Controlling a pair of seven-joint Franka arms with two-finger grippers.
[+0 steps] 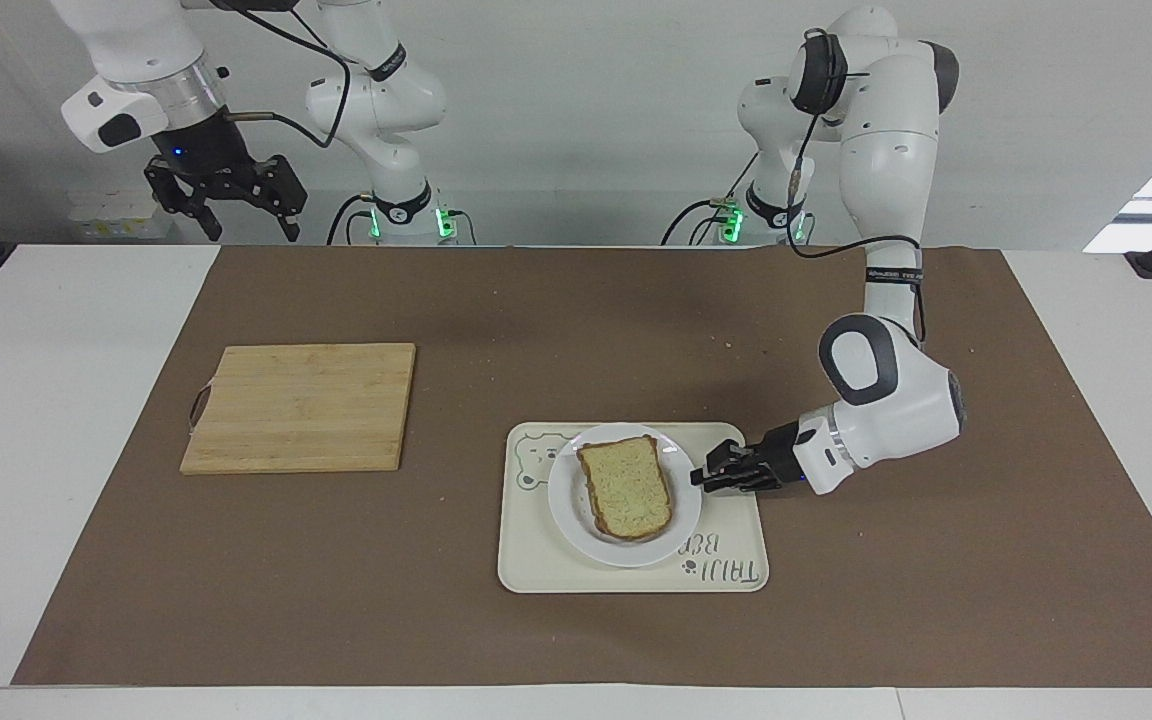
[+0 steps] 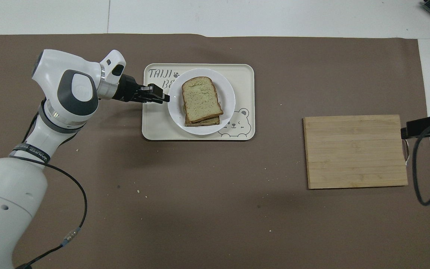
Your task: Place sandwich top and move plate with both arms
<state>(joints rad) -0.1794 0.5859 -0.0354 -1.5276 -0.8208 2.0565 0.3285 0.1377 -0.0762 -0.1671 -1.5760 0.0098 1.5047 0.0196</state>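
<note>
The sandwich top (image 1: 626, 487) lies on a stack of bread on the white plate (image 1: 564, 495), which sits on the cream tray (image 1: 536, 560). In the overhead view the sandwich top (image 2: 201, 98) covers the slice under it, on the plate (image 2: 229, 98). My left gripper (image 1: 701, 478) is low over the tray and opening at the plate's rim at the side toward the left arm's end; it also shows in the overhead view (image 2: 165, 98). My right gripper (image 1: 226, 205) is open, raised high over the table edge by its base, and waits.
A wooden cutting board (image 1: 301, 405) lies on the brown mat toward the right arm's end, also in the overhead view (image 2: 355, 151). The tray (image 2: 155, 127) has a bear drawing. Crumbs dot the mat.
</note>
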